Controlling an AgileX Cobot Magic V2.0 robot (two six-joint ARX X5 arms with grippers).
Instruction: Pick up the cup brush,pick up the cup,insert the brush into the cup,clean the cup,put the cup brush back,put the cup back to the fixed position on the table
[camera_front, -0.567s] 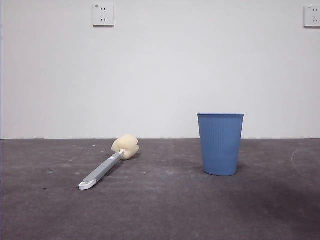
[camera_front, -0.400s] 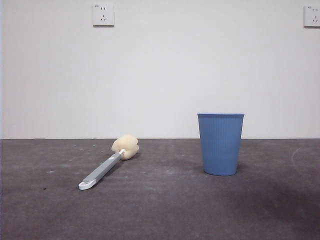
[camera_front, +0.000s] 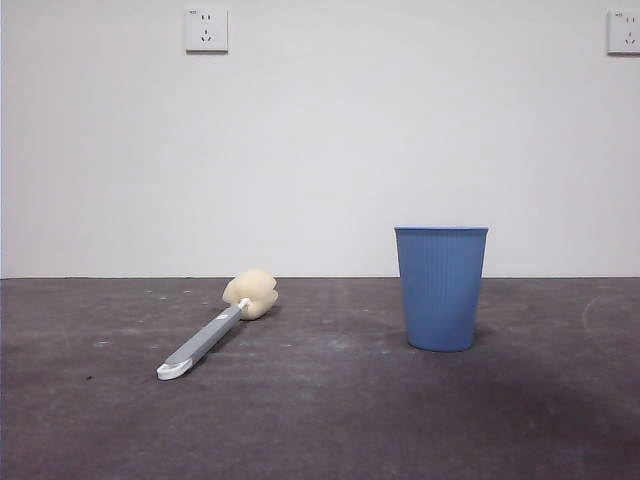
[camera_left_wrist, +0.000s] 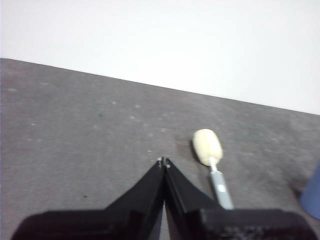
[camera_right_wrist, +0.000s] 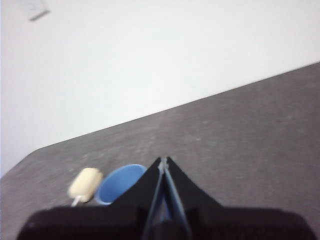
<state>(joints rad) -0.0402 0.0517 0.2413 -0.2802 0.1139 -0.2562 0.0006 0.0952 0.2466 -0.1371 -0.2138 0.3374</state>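
Observation:
The cup brush (camera_front: 215, 328) lies flat on the table (camera_front: 320, 420) at the left, its cream sponge head (camera_front: 251, 293) toward the wall and its white tip toward the front. The blue ribbed cup (camera_front: 441, 288) stands upright at the right. Neither gripper shows in the front view. In the left wrist view my left gripper (camera_left_wrist: 164, 161) is shut and empty, above the table beside the brush (camera_left_wrist: 211, 160). In the right wrist view my right gripper (camera_right_wrist: 163, 161) is shut and empty, above the table in front of the cup (camera_right_wrist: 119, 183), with the sponge head (camera_right_wrist: 85, 184) next to the cup.
A white wall stands behind the table with a socket (camera_front: 206, 30) at upper left and another (camera_front: 624, 32) at upper right. The cup's edge shows at the side of the left wrist view (camera_left_wrist: 313, 197).

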